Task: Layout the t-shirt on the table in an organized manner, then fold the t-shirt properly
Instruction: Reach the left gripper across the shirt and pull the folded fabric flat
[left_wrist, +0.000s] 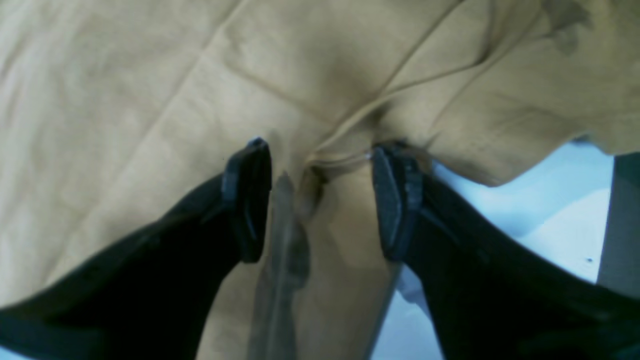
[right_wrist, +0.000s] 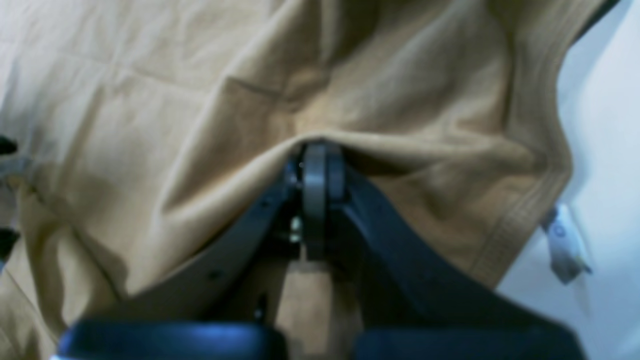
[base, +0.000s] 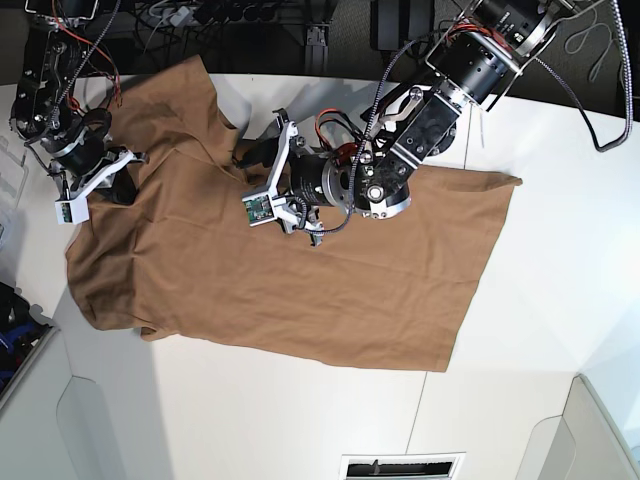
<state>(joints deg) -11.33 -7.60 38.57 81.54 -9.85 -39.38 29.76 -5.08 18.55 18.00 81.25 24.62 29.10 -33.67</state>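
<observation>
The left gripper (left_wrist: 320, 200) stands half open over a crease, holding nothing. The right gripper (right_wrist: 320, 165) pinches a fold of the t-shirt (base: 300, 270), near the table's (base: 540, 340) left edge. The shirt lies spread across the table's middle.

no readable text, brand, number or sign anywhere. small white neck tag (right_wrist: 565, 245) hanging off the collar edge of the t-shirt (right_wrist: 150, 125), out to the right of the closed fingers (right_wrist: 315, 190) of the right gripper (right_wrist: 316, 150), too blurred to make out any print. small green circuit boards on the wrist units in the base view, markings too small to read. plain tan cloth around the spread fingers (left_wrist: 247, 195) of the left gripper (left_wrist: 320, 197), without print or logo. bare white table (base: 560, 330), unmarked.
</observation>
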